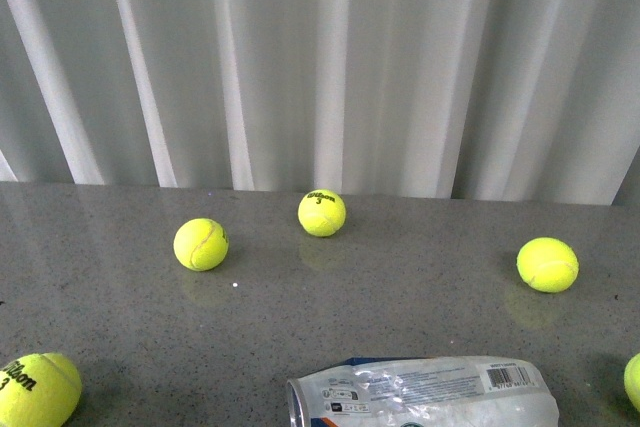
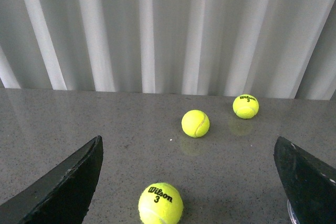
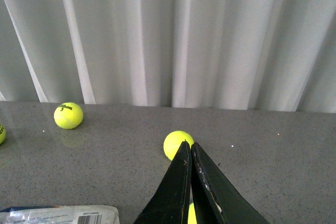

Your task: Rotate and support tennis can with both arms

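Approach step, I'd say — can (image 1: 425, 392) lies sideways at the near table (image 1: 400, 287) edge, untouched. Left gripper (image 2: 187, 148) gapes wide, empty; right gripper (image 3: 189, 148) pinched together, seemingly empty. Next both must reach it

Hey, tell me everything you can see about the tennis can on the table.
The tennis can lies on its side on the grey speckled table, at the near edge of the front view, its lower part cut off. It is a clear, crinkled plastic tube with a white and blue printed label and a barcode near its right end. Its silver rim faces left. Nothing but the table is seen touching it.
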`<control>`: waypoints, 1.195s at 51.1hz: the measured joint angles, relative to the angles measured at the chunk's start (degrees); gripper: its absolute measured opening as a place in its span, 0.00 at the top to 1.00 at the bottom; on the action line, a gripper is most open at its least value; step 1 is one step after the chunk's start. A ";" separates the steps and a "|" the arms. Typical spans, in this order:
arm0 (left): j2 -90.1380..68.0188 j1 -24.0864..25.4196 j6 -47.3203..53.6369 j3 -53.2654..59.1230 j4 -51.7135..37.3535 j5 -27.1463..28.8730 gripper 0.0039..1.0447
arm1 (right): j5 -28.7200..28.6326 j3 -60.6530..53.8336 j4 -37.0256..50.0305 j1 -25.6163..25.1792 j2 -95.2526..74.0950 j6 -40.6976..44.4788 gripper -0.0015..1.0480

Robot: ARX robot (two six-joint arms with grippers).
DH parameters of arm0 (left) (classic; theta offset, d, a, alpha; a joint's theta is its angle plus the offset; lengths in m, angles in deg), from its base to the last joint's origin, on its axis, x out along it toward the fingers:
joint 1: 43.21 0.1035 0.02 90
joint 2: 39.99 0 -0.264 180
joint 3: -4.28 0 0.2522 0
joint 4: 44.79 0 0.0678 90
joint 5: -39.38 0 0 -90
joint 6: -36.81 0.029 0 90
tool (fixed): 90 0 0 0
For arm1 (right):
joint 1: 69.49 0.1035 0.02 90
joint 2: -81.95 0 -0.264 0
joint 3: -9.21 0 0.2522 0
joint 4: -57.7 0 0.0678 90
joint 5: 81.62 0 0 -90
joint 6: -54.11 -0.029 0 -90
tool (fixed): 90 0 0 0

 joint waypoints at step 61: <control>0.02 0.00 0.00 0.00 0.00 0.00 0.06 | -0.04 -0.94 -30.32 0.04 31.30 0.00 0.97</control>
